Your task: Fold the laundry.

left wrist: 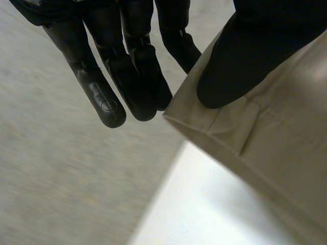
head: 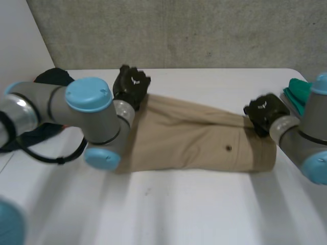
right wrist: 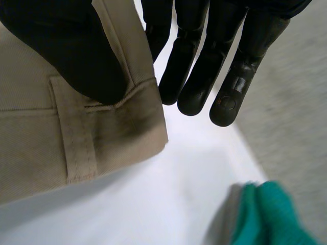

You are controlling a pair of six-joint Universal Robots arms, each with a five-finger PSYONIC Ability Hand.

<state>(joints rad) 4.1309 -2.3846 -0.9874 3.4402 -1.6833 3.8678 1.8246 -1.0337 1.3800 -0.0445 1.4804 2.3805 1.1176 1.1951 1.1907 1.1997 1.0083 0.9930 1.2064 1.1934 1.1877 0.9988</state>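
Tan garment (head: 194, 140) lies spread across the counter (head: 179, 209). Left robot hand (head: 130, 84) pinches its far left corner, thumb on top. Right robot hand (head: 265, 109) clamps its right waistband corner likewise. Paired corner grips likely serve to carry that edge over for a fold.

Our left arm (head: 51, 109) and right arm (head: 301, 135) are fat grey tubes with light-blue caps (head: 88, 94) on the joints (they look like round lids). Our left hand (head: 131, 84) and right hand (head: 265, 112) are black, each with a small white mark on the back. The long, smooth fingers (left wrist: 108, 106) have a little ring stamped near one tip.
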